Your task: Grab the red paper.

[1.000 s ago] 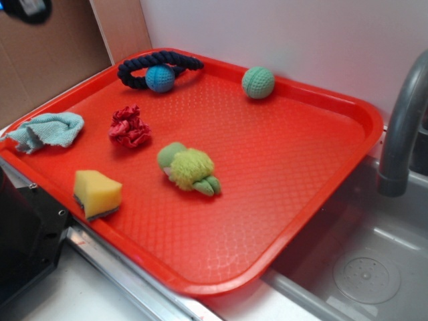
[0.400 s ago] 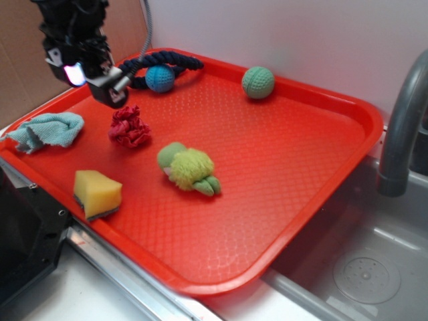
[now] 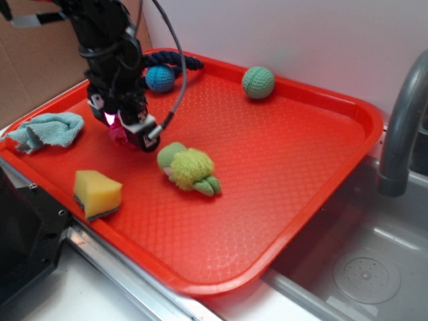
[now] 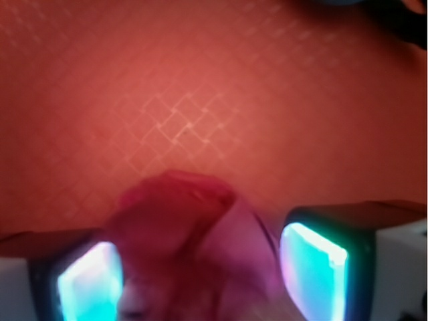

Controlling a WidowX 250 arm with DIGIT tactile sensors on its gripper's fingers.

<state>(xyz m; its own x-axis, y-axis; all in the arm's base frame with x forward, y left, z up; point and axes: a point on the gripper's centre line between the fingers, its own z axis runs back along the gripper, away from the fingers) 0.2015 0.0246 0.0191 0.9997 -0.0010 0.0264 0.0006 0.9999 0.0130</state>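
The red paper (image 4: 187, 234) is a wrinkly dark red wad lying on the orange-red tray (image 3: 301, 200). In the exterior view only a bit of it (image 3: 118, 136) shows under my gripper (image 3: 130, 132), which stands low over it at the tray's left. In the wrist view my gripper (image 4: 200, 281) is open, with the wad between its two lit pads. The wad lies against the left pad (image 4: 87, 284) and a narrow gap shows before the right pad (image 4: 314, 264).
On the tray are a green plush toy (image 3: 189, 168) just right of the gripper, a yellow sponge (image 3: 97, 193), a light blue cloth (image 3: 47, 129), a blue ball (image 3: 160, 78) in a dark rope (image 3: 184, 62), and a green ball (image 3: 258, 82). A grey faucet (image 3: 404, 127) and sink (image 3: 364, 274) are on the right.
My arm came in from the upper left and moved down and right onto the red paper, which it now mostly covers. The other objects have not moved.
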